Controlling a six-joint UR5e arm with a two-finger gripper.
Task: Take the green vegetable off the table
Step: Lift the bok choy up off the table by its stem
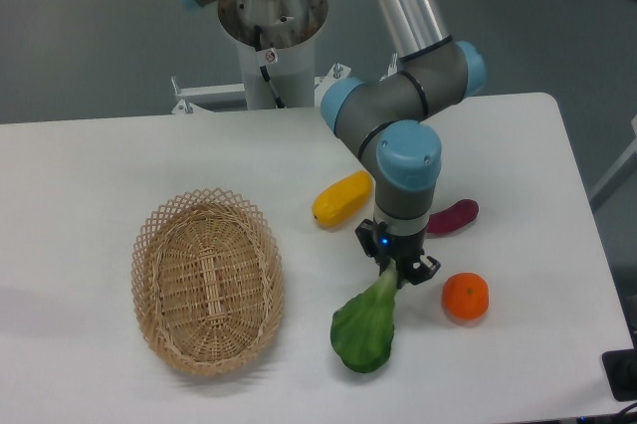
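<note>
The green vegetable (365, 329) has a broad dark green leaf and a pale stem that points up and to the right. My gripper (396, 272) is shut on that pale stem, with the leaf hanging down and to the left below it. The leaf sits over the white table (90, 185) near its front edge; whether it touches the tabletop I cannot tell.
An oval wicker basket (207, 279) stands to the left. A yellow oblong fruit (341, 198) lies behind the gripper, a purple vegetable (454, 215) to its right, and an orange (465, 297) close beside the gripper on the right. The table's right edge runs past the orange.
</note>
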